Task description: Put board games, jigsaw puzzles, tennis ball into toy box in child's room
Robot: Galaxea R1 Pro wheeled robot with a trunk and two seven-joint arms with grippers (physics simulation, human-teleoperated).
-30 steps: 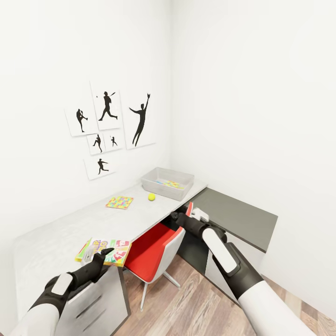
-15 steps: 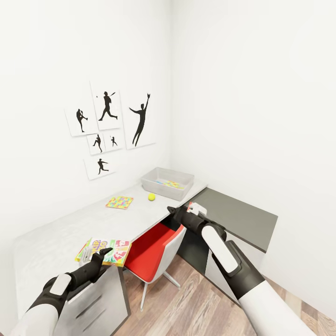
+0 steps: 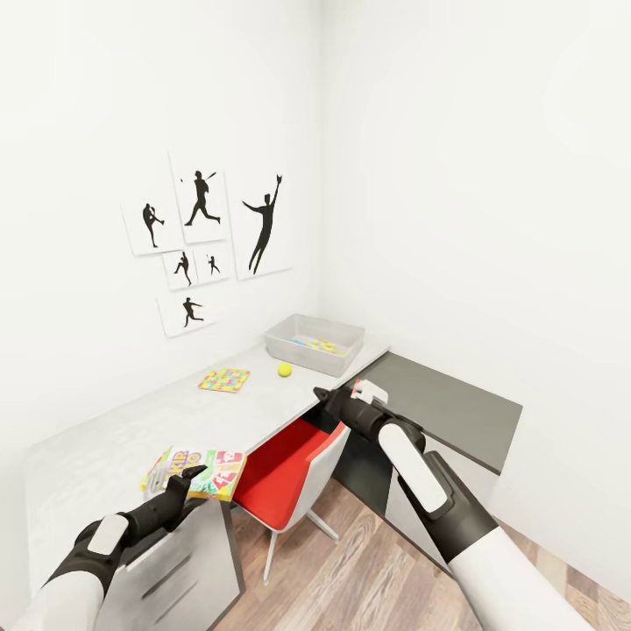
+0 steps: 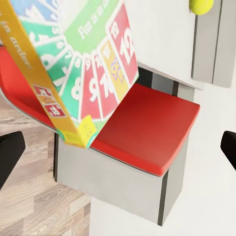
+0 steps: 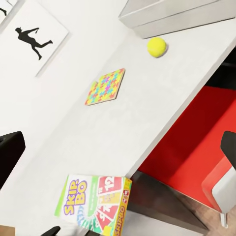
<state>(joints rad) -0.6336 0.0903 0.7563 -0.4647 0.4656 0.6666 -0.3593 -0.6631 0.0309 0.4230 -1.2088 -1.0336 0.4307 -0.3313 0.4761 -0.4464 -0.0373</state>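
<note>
The green-red-white Skip-Bo board game (image 3: 197,469) lies at the table's (image 3: 105,438) near corner, partly over the edge. My left gripper (image 3: 175,479) is open at its front edge, and the box (image 4: 73,64) looms close between the spread fingers. My right gripper (image 3: 322,396) hangs open beside the table edge, above the red chair. A mosaic jigsaw puzzle (image 3: 224,379) (image 5: 105,86) and the tennis ball (image 3: 285,370) (image 5: 157,47) rest on the table. The grey toy box (image 3: 315,342) stands at the far end with a mosaic square (image 3: 321,346) inside.
A red chair (image 3: 285,469) with a white shell is tucked under the table between my arms. A lower dark grey unit (image 3: 447,407) runs along the right wall. Grey drawers (image 3: 175,570) sit below the table's near end. Black sports pictures (image 3: 206,237) hang on the wall.
My left gripper has shifted a little to the left along the Skip-Bo box's front edge. My right gripper rose slightly a second ago and has since stayed still.
</note>
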